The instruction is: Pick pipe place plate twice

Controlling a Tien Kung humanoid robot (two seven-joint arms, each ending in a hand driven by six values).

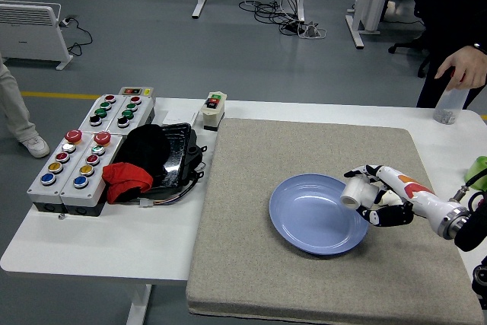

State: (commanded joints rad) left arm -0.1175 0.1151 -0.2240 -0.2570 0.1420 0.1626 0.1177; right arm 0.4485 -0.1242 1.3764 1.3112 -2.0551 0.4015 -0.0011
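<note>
Danger right at the rim: right hand (pixel 377 197) has its fingers curled around the white pipe fitting (pixel 354 192), poised over the right edge of the blue plate (pixel 312 215) mid-mat, and an early release could bounce it onto the grey mat (pixel 251 264).

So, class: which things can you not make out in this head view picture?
- Second pipe fitting: not seen; the right hand, holding a white pipe piece over the blue plate, may cover it.
- Left hand: outside the frame.
- Green object: cut by the right edge.
- Button box labels: too small.
</note>
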